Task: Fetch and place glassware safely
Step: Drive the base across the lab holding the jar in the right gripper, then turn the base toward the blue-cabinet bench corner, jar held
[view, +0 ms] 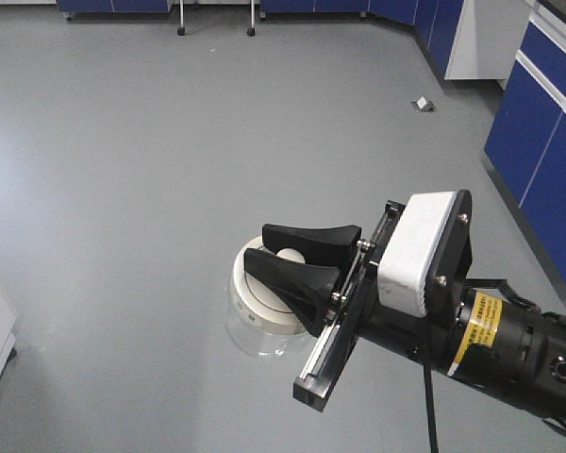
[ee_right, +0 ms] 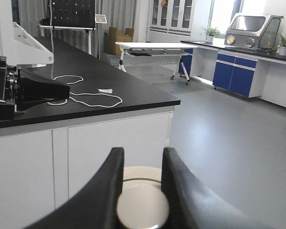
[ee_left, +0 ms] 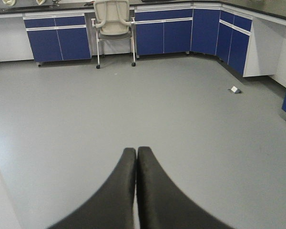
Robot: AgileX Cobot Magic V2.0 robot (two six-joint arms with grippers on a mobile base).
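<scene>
My right gripper (view: 275,253) is shut on the knob of the glass jar's cream-white lid (view: 262,307) and holds the squat clear glass jar (view: 250,335) in the air above the grey floor. In the right wrist view the round knob (ee_right: 142,206) sits between the two black fingers (ee_right: 107,191), with the lid's rim behind it; the glass body is hidden. My left gripper (ee_left: 136,151) is shut and empty, its black fingertips pressed together, pointing out over the bare floor.
A black-topped lab bench (ee_right: 109,95) with white cabinet fronts and a white cord stands left in the right wrist view. Blue cabinets (ee_left: 162,36) line the far wall and the right side (view: 547,160). A wheeled chair (ee_left: 113,28) stands by the far cabinets.
</scene>
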